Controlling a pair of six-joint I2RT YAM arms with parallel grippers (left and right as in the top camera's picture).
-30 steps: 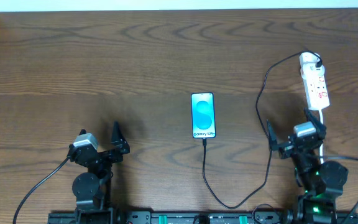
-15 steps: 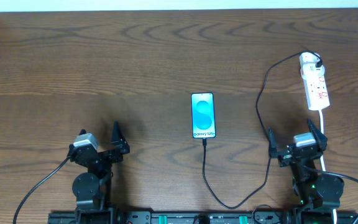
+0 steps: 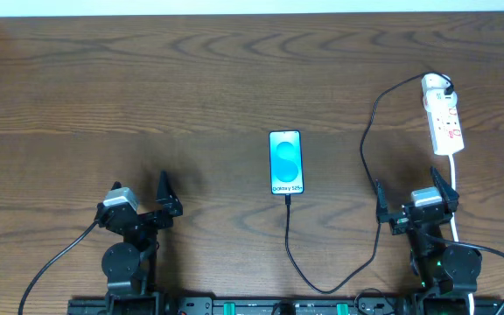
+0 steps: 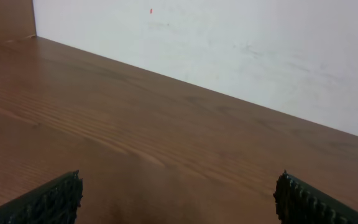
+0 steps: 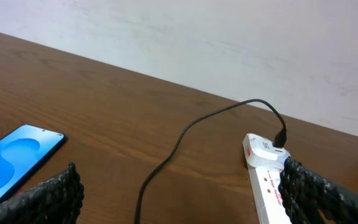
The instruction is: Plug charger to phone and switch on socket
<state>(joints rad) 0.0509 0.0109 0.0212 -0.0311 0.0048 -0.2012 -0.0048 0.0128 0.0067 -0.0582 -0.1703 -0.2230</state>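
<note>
The phone [image 3: 286, 162] lies flat mid-table with its blue screen lit; it also shows at the left edge of the right wrist view [image 5: 14, 158]. The charger cable [image 3: 288, 241] meets the phone's near end, loops along the front and runs up to a black plug in the white socket strip [image 3: 443, 118]. The cable [image 5: 179, 140] and the strip [image 5: 269, 177] show in the right wrist view. My right gripper [image 3: 414, 199] is open and empty, near the table's front, below the strip. My left gripper [image 3: 151, 194] is open and empty at the front left; its view shows bare wood.
A white wall [image 4: 229, 43] backs the table's far edge. The strip's white cord [image 3: 456, 188] runs down past my right arm. Thick black arm cables [image 3: 51, 262] trail at the front corners.
My right arm has drawn back from the socket strip toward the table's front edge. The left arm, phone and cable have not moved.
</note>
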